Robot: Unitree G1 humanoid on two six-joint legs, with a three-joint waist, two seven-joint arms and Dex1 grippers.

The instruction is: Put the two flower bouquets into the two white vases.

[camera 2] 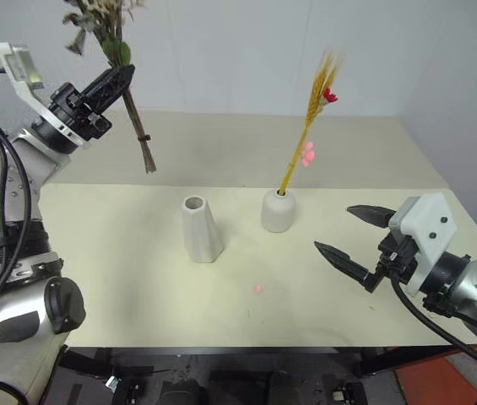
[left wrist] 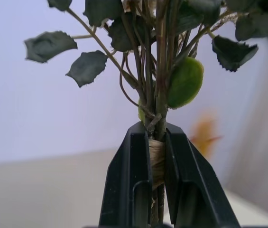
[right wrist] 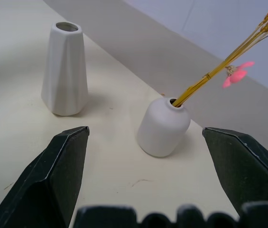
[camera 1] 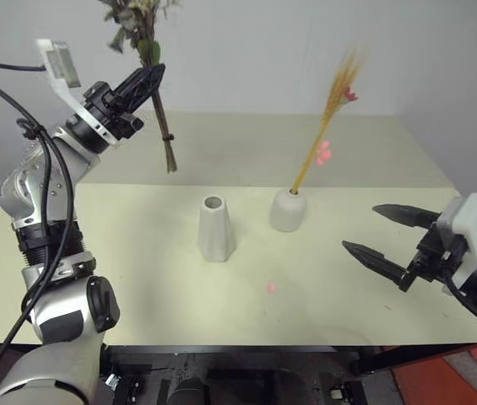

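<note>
Left gripper (camera 1: 147, 80) is clamped on the bushy bunch (camera 1: 141, 34), pinching the wrapped stems just under the leaves, up in the air at about 11 o'clock from the tall vase (camera 1: 215, 229). Stem ends hang free, slanting toward 5 o'clock, well above the table (camera 1: 137, 245).

Right gripper (camera 2: 352, 232) is spread wide and empty, hovering at about 3 o'clock of the short vase (camera 2: 278, 211). The yellow stalk (camera 2: 310, 126) already sits in that vase, leaning toward 1 o'clock. So one bouquet looks done; the tall vase mouth is empty.

For the step in hand:
- Bring the stems upright before descending, since they are tilted now.
- Line the stem tips over the tall vase mouth, then lower straight down.
- The mouth is narrow and the vase looks tippy, so a side push from the stems could knock it over.
- Keep clear of the yellow stalk at 2 o'clock of the tall vase.

A small pink petal (camera 1: 270, 288) lies loose on the table; ignore it.
</note>
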